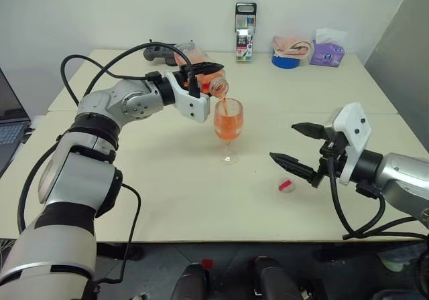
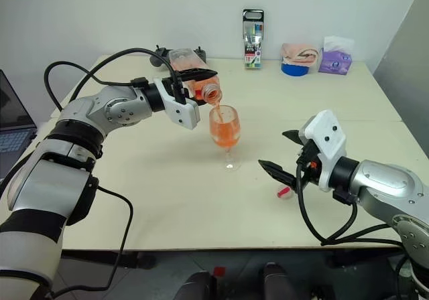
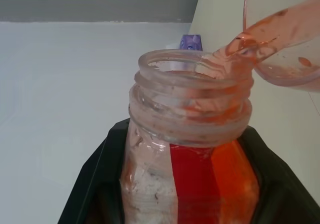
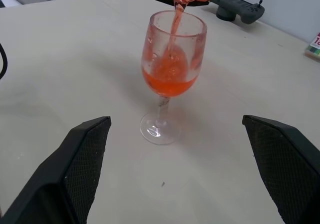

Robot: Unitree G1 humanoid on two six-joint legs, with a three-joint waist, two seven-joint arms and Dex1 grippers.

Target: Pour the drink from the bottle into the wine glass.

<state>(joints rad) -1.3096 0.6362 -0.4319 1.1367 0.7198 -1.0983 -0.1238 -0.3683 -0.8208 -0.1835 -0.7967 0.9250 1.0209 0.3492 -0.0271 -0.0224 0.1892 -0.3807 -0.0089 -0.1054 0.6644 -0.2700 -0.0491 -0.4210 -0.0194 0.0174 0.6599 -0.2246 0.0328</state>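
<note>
While the left gripper (image 1: 201,79) clamps its two black fingers around the body of the small clear plastic bottle (image 2: 191,72), the bottle lies tipped nearly level with its open, capless mouth just above the rim of the wine glass (image 1: 228,129), and a thin stream of the orange-red drink (image 4: 168,81) runs from the neck into the bowl; so the pour itself is the step in hand, and I judge it well along, since the bowl looks about half full in the right wrist view and some liquid remains in the bottle; the next move calls for holding the mouth over the rim and tilting a little further as the flow thins, then righting the bottle before carrying it away, so that nothing drips onto the cream table (image 1: 167,193); the right gripper (image 1: 303,147) hangs with its fingers spread wide and holds nothing, near the glass but apart from it, on the robot's right; counted: one bottle, one wine glass standing upright on its round foot mid-table, two grippers, one small red-and-white cap (image 1: 286,185) lying on the table just beside the right gripper's lower finger, and one tall marker case (image 1: 244,32) upright at the far edge.
</note>
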